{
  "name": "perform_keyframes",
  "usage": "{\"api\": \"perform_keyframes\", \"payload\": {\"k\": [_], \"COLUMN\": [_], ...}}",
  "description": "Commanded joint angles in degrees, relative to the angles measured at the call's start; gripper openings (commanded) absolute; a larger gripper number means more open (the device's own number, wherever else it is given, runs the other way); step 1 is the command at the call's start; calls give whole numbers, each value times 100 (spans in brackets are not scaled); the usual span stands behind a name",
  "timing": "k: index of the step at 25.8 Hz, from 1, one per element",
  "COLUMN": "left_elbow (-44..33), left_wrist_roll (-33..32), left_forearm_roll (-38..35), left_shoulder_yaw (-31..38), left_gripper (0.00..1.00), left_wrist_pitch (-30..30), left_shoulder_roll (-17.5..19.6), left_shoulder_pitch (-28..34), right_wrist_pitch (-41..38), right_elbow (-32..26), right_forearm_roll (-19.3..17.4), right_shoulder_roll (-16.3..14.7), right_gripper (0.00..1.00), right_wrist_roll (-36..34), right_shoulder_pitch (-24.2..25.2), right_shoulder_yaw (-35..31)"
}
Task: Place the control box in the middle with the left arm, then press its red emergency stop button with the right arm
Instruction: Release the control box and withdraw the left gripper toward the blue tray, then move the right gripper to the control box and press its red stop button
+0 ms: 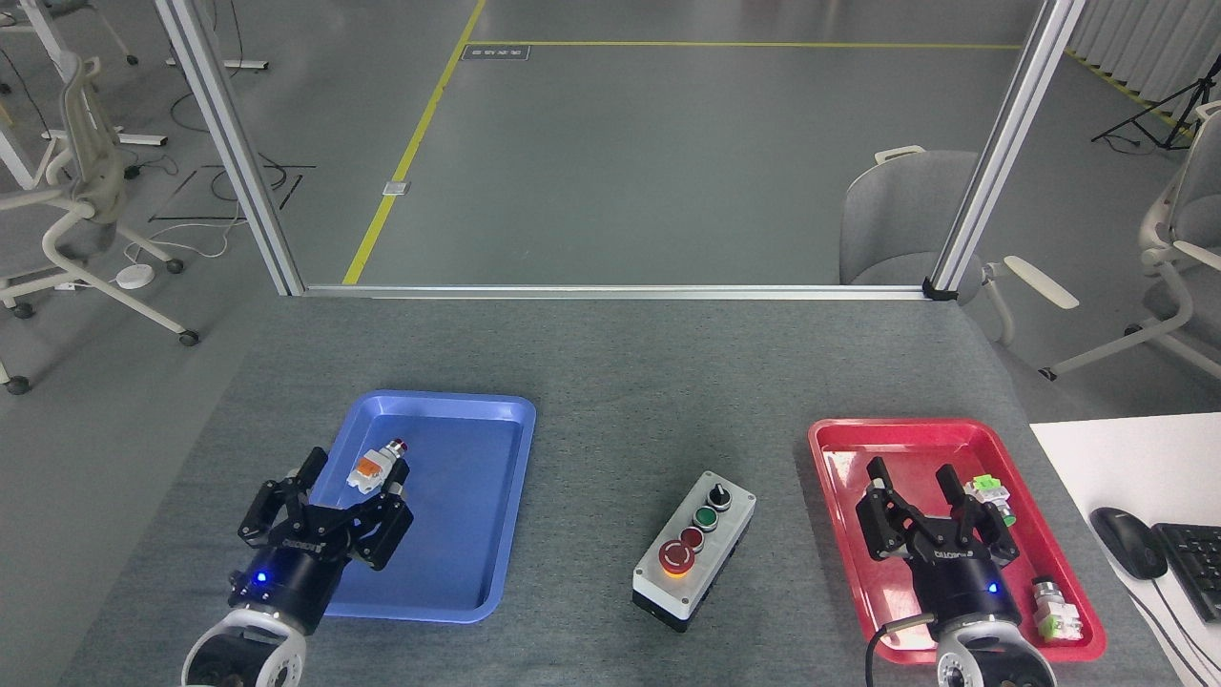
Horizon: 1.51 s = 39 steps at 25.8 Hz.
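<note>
Your right pincer (930,501) hangs over the red tray (839,477), fingers spread and empty. The control box (693,551) lies to its left on bare surface, long axis slanting, red emergency stop button (676,557) at the near end. Left pincer (329,496), also spread, sits farther off.

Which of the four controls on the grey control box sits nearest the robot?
The large red mushroom-head emergency stop button with its yellow-orange collar; the small red button, green button and black knob line up behind it on the oblong light-grey control box.

left claw (349,485): black, blue LED | right claw (923,491): black, blue LED
</note>
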Motion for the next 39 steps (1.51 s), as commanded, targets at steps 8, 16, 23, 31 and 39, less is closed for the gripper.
{"api": "perform_keyframes", "payload": {"k": [8,16,23,31,39], "left_elbow": [701,1000,1035,1141,1141], "left_wrist_roll": [38,12,-15,-23,-41], "left_forearm_roll": [114,114,105,70,35], "left_shoulder_yaw": [400,400,391,373,373], "left_gripper": [99,99,99,99,99], "left_wrist_pitch": [1306,1403,1403,1394,1394], "left_shoulder_roll": [-63,-116,-142,-309,-309], "left_shoulder_pitch": [-753,-991,-973,-789,-789], "right_wrist_pitch": [-842,-3188,-3233,-3233,-3233], "right_elbow": [199,577,1386,1658,1676], "right_forearm_roll": [38,126,416,548,574], "right_shoulder_roll": [-31,-172,-57,13,31], "right_gripper": [0,0,0,0,0], "right_wrist_roll": [-20,50,701,683,674], "right_shoulder_pitch": [-358,-349,-630,-841,-991], "right_shoulder_yaw": [904,965,1044,1440,1510]}}
